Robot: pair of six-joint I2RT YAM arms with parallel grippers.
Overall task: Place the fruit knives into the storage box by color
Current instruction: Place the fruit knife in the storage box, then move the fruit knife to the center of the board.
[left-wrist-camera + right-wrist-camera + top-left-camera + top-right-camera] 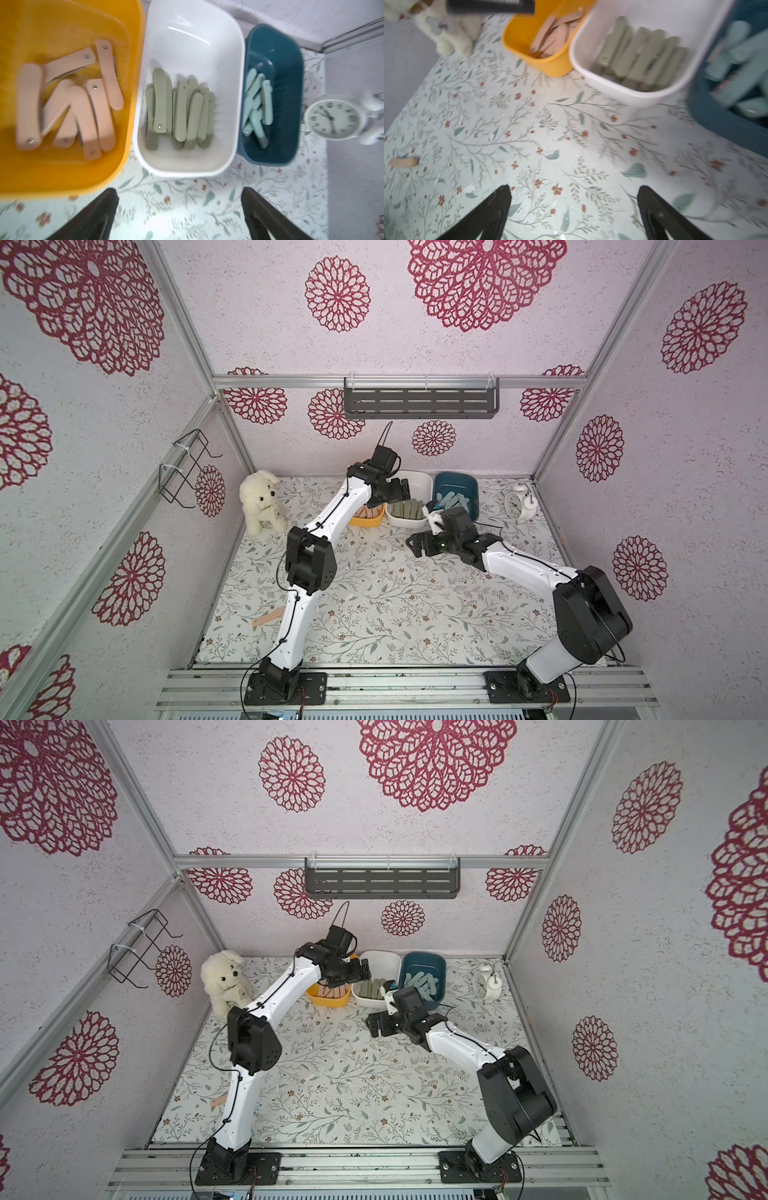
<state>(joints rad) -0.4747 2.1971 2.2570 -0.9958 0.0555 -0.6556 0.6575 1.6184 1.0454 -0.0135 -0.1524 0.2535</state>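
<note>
Three storage boxes stand in a row at the back of the table. The yellow box (368, 523) (62, 182) holds peach fruit knives (76, 108). Olive knives (182, 112) (405, 508) fill the white box (415, 481) (193, 41). Mint knives (256, 104) (455, 502) lie in the teal box (455, 481) (276, 145). One more peach knife (268, 619) (403, 162) lies on the table at the front left, partly behind the left arm. My left gripper (400, 489) (179, 193) hovers open and empty above the yellow and white boxes. My right gripper (415, 546) (574, 191) is open and empty over the table in front of the white box.
A white plush dog (261, 502) sits at the back left and a white alarm clock (517, 504) at the back right. A grey slotted shelf (422, 400) hangs on the back wall, a black wire rack (187, 468) on the left wall.
</note>
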